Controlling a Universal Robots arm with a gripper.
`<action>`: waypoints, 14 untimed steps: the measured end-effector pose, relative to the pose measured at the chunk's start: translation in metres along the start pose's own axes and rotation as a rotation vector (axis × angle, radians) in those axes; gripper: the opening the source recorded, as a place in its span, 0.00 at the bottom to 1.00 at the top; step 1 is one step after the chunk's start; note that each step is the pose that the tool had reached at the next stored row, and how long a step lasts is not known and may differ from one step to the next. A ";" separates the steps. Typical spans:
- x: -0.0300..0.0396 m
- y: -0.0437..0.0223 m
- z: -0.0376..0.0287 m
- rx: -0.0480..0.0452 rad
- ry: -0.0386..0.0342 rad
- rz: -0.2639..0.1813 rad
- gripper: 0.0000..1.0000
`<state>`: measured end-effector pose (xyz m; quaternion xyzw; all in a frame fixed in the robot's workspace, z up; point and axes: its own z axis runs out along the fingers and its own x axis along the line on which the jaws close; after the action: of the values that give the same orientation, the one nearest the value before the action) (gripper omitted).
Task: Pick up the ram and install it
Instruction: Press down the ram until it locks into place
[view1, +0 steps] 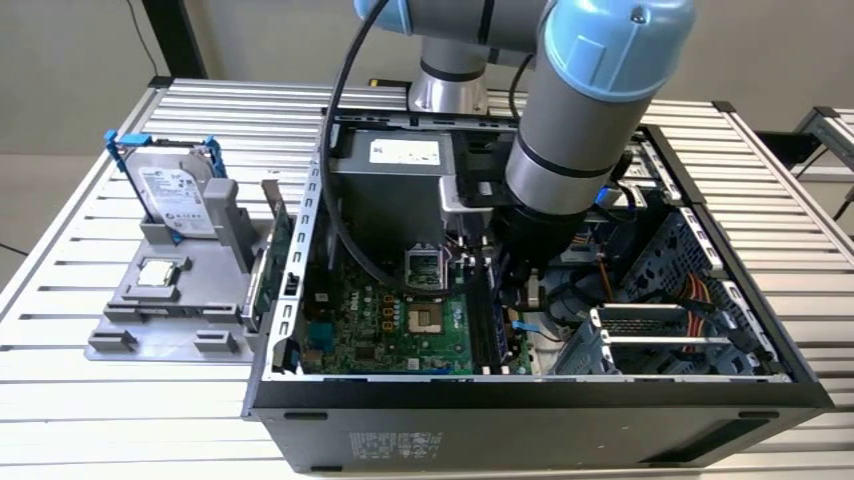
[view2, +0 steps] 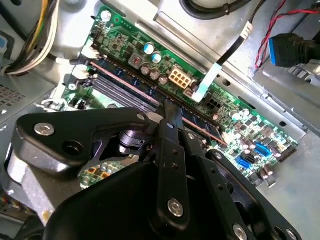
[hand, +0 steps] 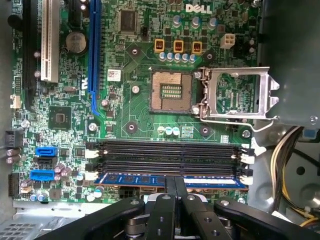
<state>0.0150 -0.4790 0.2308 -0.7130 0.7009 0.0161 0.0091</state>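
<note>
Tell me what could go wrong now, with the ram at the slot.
1. The ram lies along the outermost slot under the end effector; if it sits crooked, pressing may bend it or strain the motherboard.
2. The white latches at the slot ends might not close, leaving the ram half seated.
3. The cables beside the arm could snag.

My work sits on a table (view1: 80, 300) of ribbed aluminium slats, evenly lit. Beyond the table's far edge stands a plain beige wall (view1: 254, 40) with a dark upright post (view1: 180, 40) before it. Past the table's side, on the exterior view's right, stands another metal frame (view1: 830, 135).
</note>
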 end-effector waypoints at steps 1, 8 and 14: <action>0.0012 -0.0004 0.0015 0.0000 -0.0001 0.000 0.00; 0.0049 -0.0009 0.0120 -0.0005 0.0014 0.000 0.00; 0.0043 -0.0011 0.0145 -0.0021 0.0078 0.000 0.00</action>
<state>0.0161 -0.4828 0.2161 -0.7130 0.7010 0.0140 0.0057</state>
